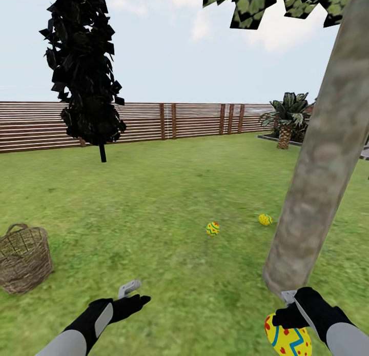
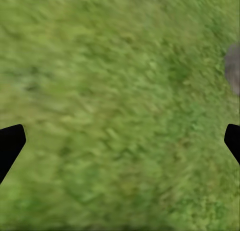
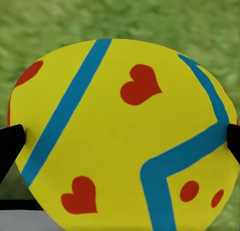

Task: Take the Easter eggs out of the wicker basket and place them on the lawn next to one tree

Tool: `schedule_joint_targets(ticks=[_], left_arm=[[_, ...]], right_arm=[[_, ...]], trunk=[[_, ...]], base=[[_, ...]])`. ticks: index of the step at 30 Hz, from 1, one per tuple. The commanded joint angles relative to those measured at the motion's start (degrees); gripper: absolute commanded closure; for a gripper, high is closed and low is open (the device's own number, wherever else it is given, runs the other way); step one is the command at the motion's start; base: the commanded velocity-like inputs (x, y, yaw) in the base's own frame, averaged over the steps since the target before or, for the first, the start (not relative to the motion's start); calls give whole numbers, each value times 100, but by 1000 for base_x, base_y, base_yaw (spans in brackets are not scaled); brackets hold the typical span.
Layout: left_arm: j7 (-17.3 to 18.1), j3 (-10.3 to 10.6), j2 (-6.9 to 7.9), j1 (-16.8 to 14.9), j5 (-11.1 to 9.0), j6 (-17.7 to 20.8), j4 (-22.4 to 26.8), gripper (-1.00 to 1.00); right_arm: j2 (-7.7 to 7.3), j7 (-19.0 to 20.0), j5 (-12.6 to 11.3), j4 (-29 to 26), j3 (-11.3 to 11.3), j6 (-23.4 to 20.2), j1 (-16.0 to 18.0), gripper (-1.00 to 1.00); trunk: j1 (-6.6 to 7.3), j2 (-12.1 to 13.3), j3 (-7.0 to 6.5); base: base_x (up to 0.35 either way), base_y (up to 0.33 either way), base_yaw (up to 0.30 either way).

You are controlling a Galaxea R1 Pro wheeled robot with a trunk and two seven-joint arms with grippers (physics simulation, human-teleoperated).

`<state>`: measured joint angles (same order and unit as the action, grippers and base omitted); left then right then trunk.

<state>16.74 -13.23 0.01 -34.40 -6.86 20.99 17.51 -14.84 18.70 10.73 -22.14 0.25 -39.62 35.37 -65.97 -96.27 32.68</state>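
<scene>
Two Easter eggs lie on the lawn [image 1: 169, 192]: one [image 1: 212, 228] in the middle, another [image 1: 265, 219] close to the base of the thick leaning tree [image 1: 320, 166]. My right gripper [image 1: 286, 320] is shut on a third egg [image 1: 288, 339], which looms large in the right wrist view as a yellow egg [image 3: 125, 136] with blue bands and red hearts. The wicker basket [image 1: 23, 258] stands at the left; its inside is hidden. My left gripper [image 1: 134, 293] hangs open over grass, its fingertips [image 2: 10, 146] far apart with nothing between them.
A thin-trunked tree with near-black foliage [image 1: 84, 74] stands at the back left. The brown slat fence [image 1: 169, 121] closes the far side. A spiky palm-like plant [image 1: 285, 117] stands at the back right.
</scene>
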Motion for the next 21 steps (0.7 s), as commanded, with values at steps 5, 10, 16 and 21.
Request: schedule_joint_targets(ticks=[5, 10, 16, 21], left_arm=[[-81, -13, -26, 1, -61, 63, 15, -100], [-75, -13, -32, -1, -64, 63, 16, -100], [-73, -13, -63, 1, -62, 63, 16, -100], [-59, -24, 128, -1, -71, 43, 298, -100]], right_arm=[[-2, 46, 61, -17, 2, -19, 3, 100], [-8, 47, 61, -19, 2, -19, 5, 100], [-18, 48, 61, -19, -7, -19, 3, 100], [-68, 55, 50, -33, -33, -12, 4, 100]], trunk=[[-110, -205, 96], [-220, -406, 186], [-352, -646, 294], [-461, -847, 384]], base=[[0, 0, 0], [0, 0, 0], [0, 0, 0], [0, 0, 0]])
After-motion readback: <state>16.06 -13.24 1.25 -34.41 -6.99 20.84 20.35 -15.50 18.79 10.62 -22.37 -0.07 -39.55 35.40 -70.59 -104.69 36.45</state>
